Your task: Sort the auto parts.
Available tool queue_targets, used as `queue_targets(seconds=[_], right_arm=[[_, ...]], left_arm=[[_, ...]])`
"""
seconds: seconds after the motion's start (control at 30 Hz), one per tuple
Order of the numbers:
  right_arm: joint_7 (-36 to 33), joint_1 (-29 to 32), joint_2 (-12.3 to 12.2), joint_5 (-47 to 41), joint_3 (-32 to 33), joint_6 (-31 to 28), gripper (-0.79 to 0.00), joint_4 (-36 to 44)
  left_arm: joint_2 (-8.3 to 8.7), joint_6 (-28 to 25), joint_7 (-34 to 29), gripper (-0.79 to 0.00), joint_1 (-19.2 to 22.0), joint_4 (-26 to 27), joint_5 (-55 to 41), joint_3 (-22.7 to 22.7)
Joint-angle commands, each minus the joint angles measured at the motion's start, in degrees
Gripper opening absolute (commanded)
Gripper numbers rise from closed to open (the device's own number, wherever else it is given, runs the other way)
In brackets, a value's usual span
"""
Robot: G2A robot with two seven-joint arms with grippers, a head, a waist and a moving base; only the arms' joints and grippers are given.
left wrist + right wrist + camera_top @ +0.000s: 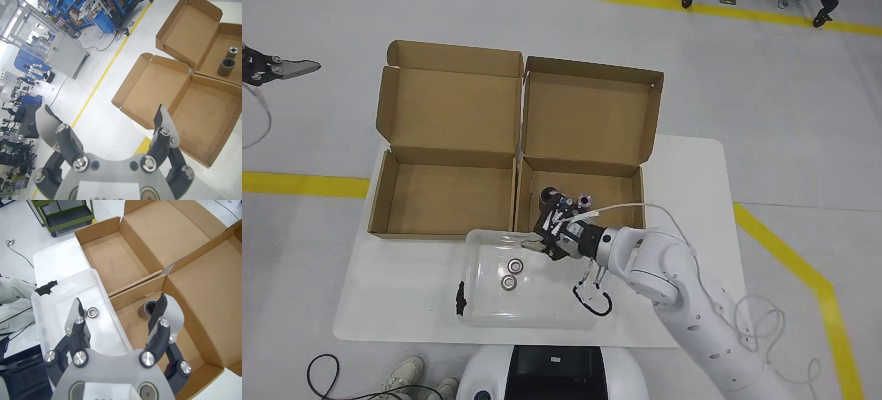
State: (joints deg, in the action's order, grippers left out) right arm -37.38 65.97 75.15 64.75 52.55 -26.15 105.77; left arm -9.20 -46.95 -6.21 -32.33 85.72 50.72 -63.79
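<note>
Right claw: the right claw (550, 232) (119, 302) is released, fingers spread with nothing between them. It hangs over the seam where the clear bin (542, 300) meets the right-hand box (617, 195).
Left claw: the left claw (287, 68) (103, 108) is also released and empty. It is off the table (692, 200) at 10 o'clock, well apart from every part.
Bearings: two bearings (515, 265) (93, 312) lie close together on the bin floor. The bin sits at the table's 6 o'clock edge.
Direction: in the top view the bearings lie at about 8 o'clock from the right claw, near it but not under it. One finger (77, 311) stands just beside them.
Axis: they are short rings and seem to rest flat with the bore facing up, so no long side appears to favour one approach.
Nearer arm: the right arm, by a wide margin.
Sorted so far: dark sleeves (226, 67) (146, 310) stand upright in the right-hand box at 1 o'clock. The left-hand box (442, 198) at 11 o'clock holds nothing.
Next move: probably a short shift toward 8 o'clock and down, closing across one ring's outer rim.
Risk: the rings lie so close that a finger could nudge the second one, and the bin wall crowds the descent.
</note>
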Motion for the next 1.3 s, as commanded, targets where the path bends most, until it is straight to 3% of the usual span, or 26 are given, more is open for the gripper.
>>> queue_targets(seconds=[0.0, 0.93, 1.27], right_arm=[[0.64, -0.10, 0.11, -0.81, -0.36, 0.49, 0.000, -0.55], [1.28, 0.20, 0.11, -0.66, -0.51, 0.94, 0.000, -0.88], [-2.73, 0.44, 0.56, 4.22, -7.23, 0.13, 0.000, 2.26]], left_arm=[[0.00, 0.00, 0.00, 0.000, 0.00, 0.00, 0.00, 0.00], [0.00, 0.00, 0.00, 0.000, 0.00, 0.00, 0.00, 0.00], [0.00, 0.00, 0.00, 0.000, 0.00, 0.00, 0.00, 0.00]])
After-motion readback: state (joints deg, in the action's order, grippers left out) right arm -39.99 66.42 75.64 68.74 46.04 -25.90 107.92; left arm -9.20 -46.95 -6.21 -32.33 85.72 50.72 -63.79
